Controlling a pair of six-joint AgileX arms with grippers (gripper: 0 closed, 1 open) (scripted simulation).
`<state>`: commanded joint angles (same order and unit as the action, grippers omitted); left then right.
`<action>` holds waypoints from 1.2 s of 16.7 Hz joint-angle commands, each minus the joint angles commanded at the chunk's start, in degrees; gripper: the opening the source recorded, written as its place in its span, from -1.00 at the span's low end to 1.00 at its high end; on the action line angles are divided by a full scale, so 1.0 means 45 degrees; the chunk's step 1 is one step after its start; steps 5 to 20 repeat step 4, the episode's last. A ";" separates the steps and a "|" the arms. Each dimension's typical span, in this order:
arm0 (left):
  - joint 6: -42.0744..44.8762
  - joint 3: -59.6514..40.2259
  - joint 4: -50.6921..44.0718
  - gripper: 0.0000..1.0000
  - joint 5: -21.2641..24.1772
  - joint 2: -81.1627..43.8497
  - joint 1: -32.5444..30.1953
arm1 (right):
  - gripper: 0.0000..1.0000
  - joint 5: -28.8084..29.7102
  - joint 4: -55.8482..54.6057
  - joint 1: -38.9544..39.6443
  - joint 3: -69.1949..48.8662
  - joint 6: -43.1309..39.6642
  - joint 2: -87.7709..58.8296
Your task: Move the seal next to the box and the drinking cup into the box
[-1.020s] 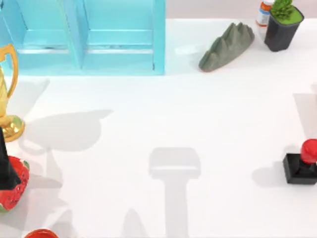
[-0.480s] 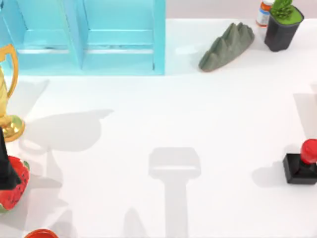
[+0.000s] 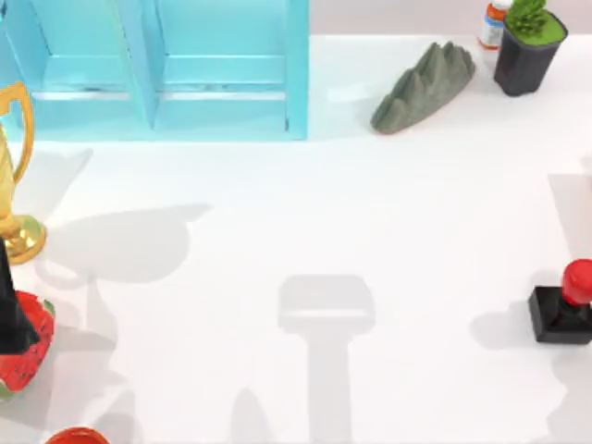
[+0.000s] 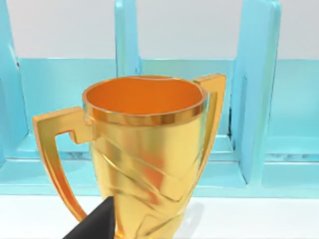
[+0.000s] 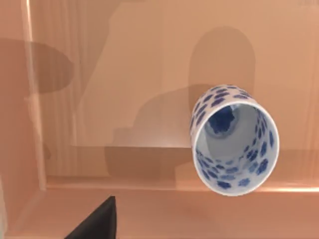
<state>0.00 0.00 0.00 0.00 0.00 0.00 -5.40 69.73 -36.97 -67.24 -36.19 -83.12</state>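
Observation:
The seal (image 3: pixel 561 306), a black cube with a red knob, stands upright at the table's right edge in the top view. The drinking cup (image 5: pixel 233 141), white with blue flowers, stands upright and empty on the floor of the tan box (image 5: pixel 124 74), close to one wall. One dark finger (image 5: pixel 97 221) of my right gripper hangs above the box, apart from the cup, with nothing in its grip. My left arm (image 3: pixel 11 310) sits at the table's left edge; its finger (image 4: pixel 94 224) points at a gold trophy (image 4: pixel 147 149) and holds nothing.
A cyan shelf (image 3: pixel 166 69) fills the back left. A grey rock (image 3: pixel 424 86), a black plant pot (image 3: pixel 527 46) and a small bottle (image 3: pixel 493 23) stand at the back right. The gold trophy (image 3: pixel 14 176) and a watermelon-patterned object (image 3: pixel 32 356) crowd the left edge.
A faint shadow has spread over the table's lower right below the seal. The seal and the other things have not moved.

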 joint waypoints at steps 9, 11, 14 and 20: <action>0.0000 0.0000 0.0000 1.00 0.0000 0.0000 0.0000 | 1.00 0.0404 0.0627 0.0034 -0.0503 -0.0030 0.0111; 0.0000 0.0000 0.0000 1.00 0.0000 0.0000 0.0000 | 1.00 0.0404 0.0627 0.0034 -0.0503 -0.0030 0.0111; 0.0000 0.0000 0.0000 1.00 0.0000 0.0000 0.0000 | 1.00 0.0404 0.0627 0.0034 -0.0503 -0.0030 0.0111; 0.0000 0.0000 0.0000 1.00 0.0000 0.0000 0.0000 | 1.00 0.0404 0.0627 0.0034 -0.0503 -0.0030 0.0111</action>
